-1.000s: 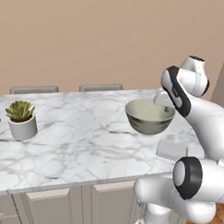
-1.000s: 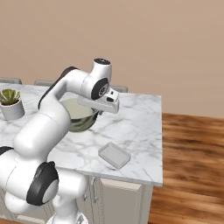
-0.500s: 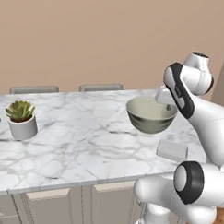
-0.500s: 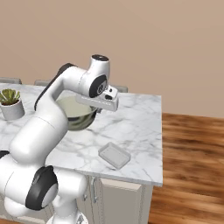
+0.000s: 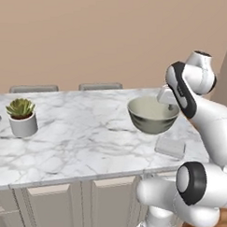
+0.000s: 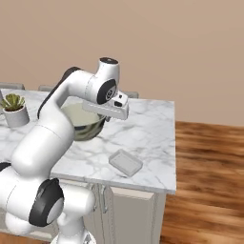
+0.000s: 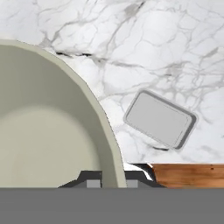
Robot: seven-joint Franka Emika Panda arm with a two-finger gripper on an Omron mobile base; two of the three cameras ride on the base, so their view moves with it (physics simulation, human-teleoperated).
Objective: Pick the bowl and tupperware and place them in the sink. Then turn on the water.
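The pale grey-green bowl hangs just above the marble counter. My gripper is shut on the bowl's right rim. In the hand view the bowl takes up the left side, and its rim runs down between my two fingertips. The flat pale grey tupperware lies on the counter near the front right corner, below and right of the bowl. It is also seen as the tupperware and the tupperware. The sink and the water are out of view.
A small grey pot with a succulent stands at the counter's left end. Two chair backs rise behind the far edge. The counter's right edge drops to a wooden floor.
The arm has lifted the bowl slightly higher off the counter. The tupperware and the plant pot have stayed where they were.
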